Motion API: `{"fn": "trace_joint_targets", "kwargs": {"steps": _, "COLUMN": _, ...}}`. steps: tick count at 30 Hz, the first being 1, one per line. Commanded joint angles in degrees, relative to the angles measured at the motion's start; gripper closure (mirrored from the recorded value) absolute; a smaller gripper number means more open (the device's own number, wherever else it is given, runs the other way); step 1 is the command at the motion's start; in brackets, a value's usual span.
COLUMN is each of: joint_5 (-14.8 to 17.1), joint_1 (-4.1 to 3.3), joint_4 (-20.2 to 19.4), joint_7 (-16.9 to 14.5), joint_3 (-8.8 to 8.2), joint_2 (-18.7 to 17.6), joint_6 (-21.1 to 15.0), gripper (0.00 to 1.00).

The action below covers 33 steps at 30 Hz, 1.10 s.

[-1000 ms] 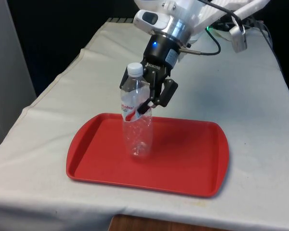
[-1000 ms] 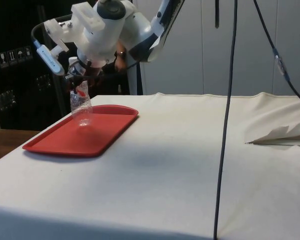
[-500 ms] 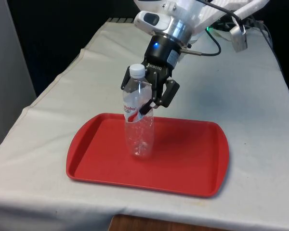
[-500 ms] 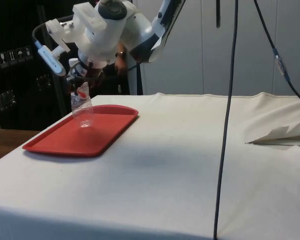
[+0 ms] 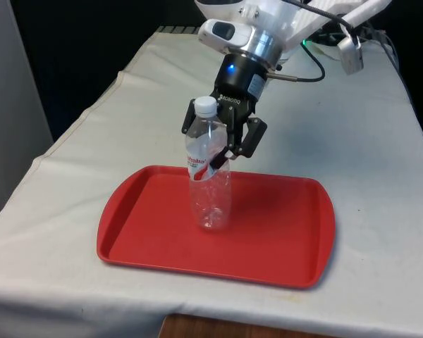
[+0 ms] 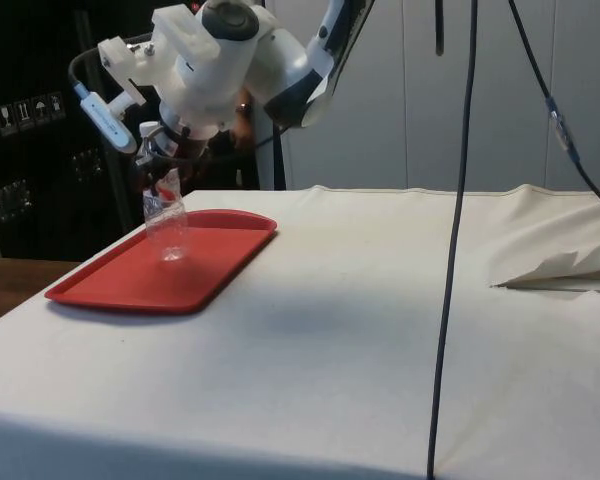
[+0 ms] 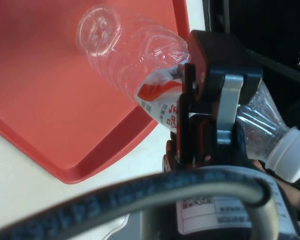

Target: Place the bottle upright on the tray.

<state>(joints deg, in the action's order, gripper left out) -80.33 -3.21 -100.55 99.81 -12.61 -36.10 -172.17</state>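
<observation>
Squeezing the clear bottle (image 5: 210, 183) at its red and white label, the claw (image 5: 222, 141) had its two black fingers (image 5: 245, 137) pressed on the bottle's sides. The white cap (image 5: 206, 105) poked up beside the claw. Below the claw, the bottle's bottom rested on the red tray (image 5: 282, 239), near the tray's middle, and the bottle stood almost straight up. The tray lay on the white cloth (image 5: 77, 183) under the claw.
</observation>
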Motion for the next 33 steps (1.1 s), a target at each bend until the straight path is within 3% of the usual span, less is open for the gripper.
{"fn": "trace_joint_targets", "kwargs": {"steps": 1, "joint_5": 0.2, "joint_1": 0.46, "joint_4": -0.5, "joint_7": -0.6, "joint_3": 0.29, "joint_2": 0.1, "joint_6": -1.0, "gripper": 0.86}}
{"fn": "trace_joint_targets", "kwargs": {"steps": 4, "joint_5": 0.0, "joint_1": 0.00, "joint_4": -0.1, "joint_7": 0.0, "joint_3": 0.00, "joint_2": 0.0, "joint_6": -0.1, "gripper": 0.86}}
{"fn": "trace_joint_targets", "kwargs": {"steps": 5, "joint_5": 0.2, "joint_1": 0.34, "joint_4": -0.3, "joint_7": -0.4, "joint_3": 0.23, "joint_2": -0.1, "joint_6": -0.7, "gripper": 0.86}}
{"fn": "trace_joint_targets", "kwargs": {"steps": 13, "joint_5": 0.0, "joint_1": -0.34, "joint_4": -0.1, "joint_7": -0.2, "joint_3": 0.11, "joint_2": -0.2, "joint_6": 0.3, "gripper": 0.86}}
{"fn": "trace_joint_targets", "kwargs": {"steps": 21, "joint_5": 0.2, "joint_1": -0.69, "joint_4": -0.5, "joint_7": -2.6, "joint_3": 0.29, "joint_2": -0.1, "joint_6": 2.2, "gripper": 0.86}}
{"fn": "trace_joint_targets", "kwargs": {"steps": 33, "joint_5": 0.2, "joint_1": -1.03, "joint_4": -0.1, "joint_7": -2.9, "joint_3": 0.40, "joint_2": -0.6, "joint_6": 3.2, "gripper": 0.86}}
